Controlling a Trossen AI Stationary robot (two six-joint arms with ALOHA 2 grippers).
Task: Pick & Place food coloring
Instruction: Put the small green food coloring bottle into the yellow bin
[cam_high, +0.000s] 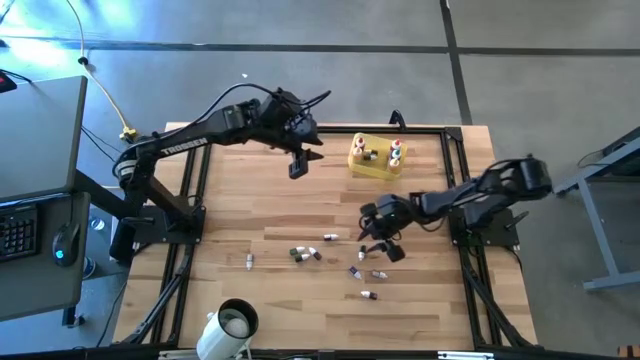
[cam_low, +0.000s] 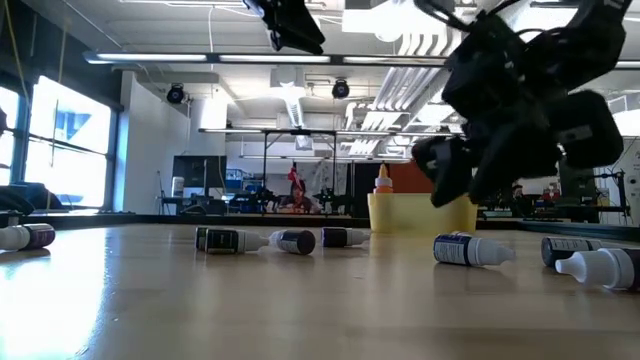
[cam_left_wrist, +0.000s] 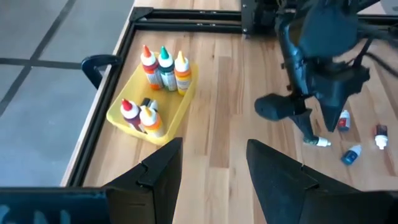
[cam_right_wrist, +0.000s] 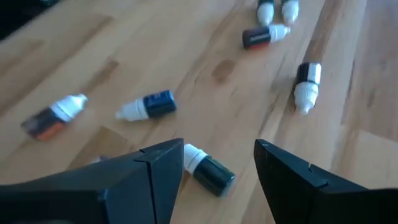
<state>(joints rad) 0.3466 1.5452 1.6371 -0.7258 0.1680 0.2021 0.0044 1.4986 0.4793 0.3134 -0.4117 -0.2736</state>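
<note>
Several small food coloring bottles (cam_high: 300, 254) lie on their sides on the wooden table, toward its near right. Others (cam_left_wrist: 165, 68) stand upright in the yellow tray (cam_high: 372, 170) at the far side. My right gripper (cam_high: 383, 245) hangs open just above the loose bottles. A dark bottle with a white cap (cam_right_wrist: 210, 171) lies on the table below and between its fingers, untouched. My left gripper (cam_high: 298, 165) is open and empty, raised high to the left of the tray, which shows ahead of its fingers (cam_left_wrist: 155, 174).
A white mug (cam_high: 232, 328) lies on its side at the near edge, left of centre. A black frame (cam_high: 190, 180) runs round the table top. Bare wood lies between the tray and the loose bottles. One bottle (cam_high: 248, 261) lies apart toward the left.
</note>
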